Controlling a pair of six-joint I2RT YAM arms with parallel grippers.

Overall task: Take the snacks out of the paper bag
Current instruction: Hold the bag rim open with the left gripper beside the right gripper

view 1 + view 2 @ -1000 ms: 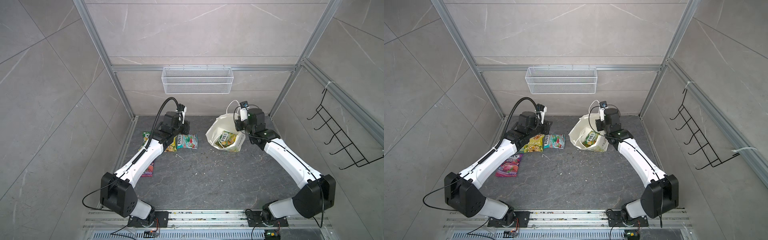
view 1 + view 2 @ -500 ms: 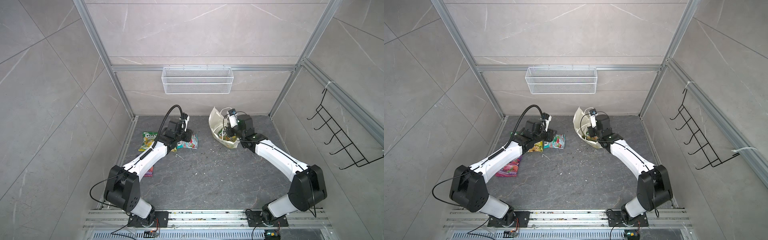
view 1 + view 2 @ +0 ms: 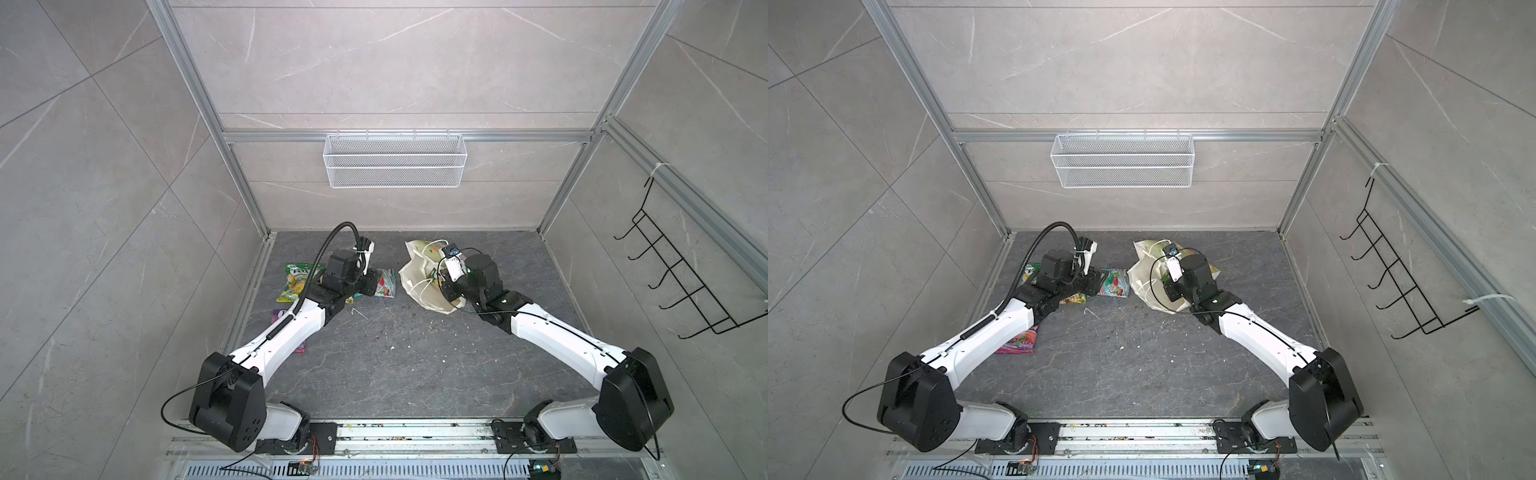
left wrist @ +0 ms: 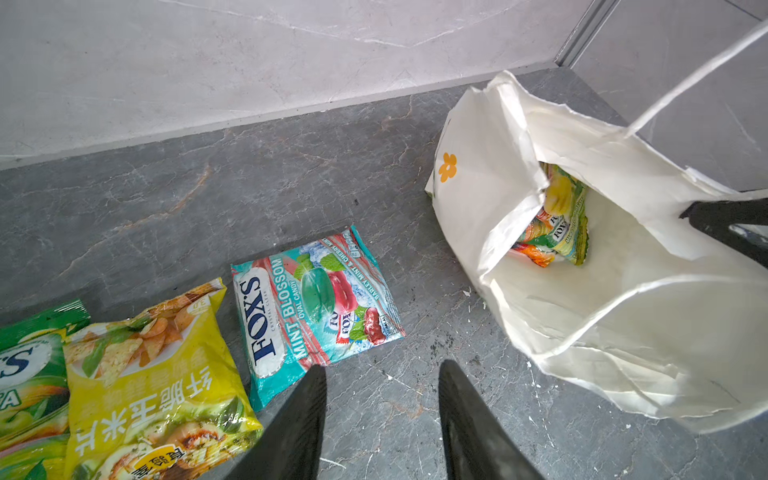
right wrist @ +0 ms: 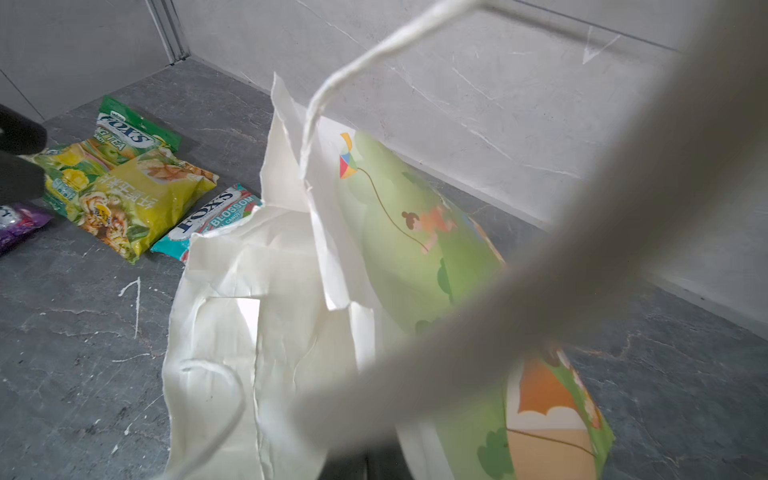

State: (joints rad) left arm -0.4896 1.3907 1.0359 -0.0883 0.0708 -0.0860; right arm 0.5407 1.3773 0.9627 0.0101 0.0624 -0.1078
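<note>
The white paper bag (image 3: 417, 276) lies tipped on the dark floor, its mouth toward the left arm. My right gripper (image 5: 365, 467) is shut on the bag's rim, one cord handle blurred across its view. One green-yellow snack (image 4: 561, 224) shows inside the bag. A teal FOX'S packet (image 4: 316, 307), a yellow packet (image 4: 153, 374) and a green FOX'S packet (image 4: 29, 374) lie on the floor left of the bag. A purple packet (image 3: 1017, 343) lies partly under the left arm. My left gripper (image 4: 382, 365) stands open over bare floor beside the teal packet, holding nothing.
A white wire mesh basket (image 3: 395, 166) hangs on the back wall. A black hook rack (image 3: 685, 282) sticks out from the right wall. Aluminium frame posts (image 3: 245, 183) mark the corners. Crumbs are scattered over the floor (image 3: 395, 349).
My left gripper's jaws have widened and the arm has dropped lower near the teal packet. My right gripper has swung the bag down and leftward, tipping it over.
</note>
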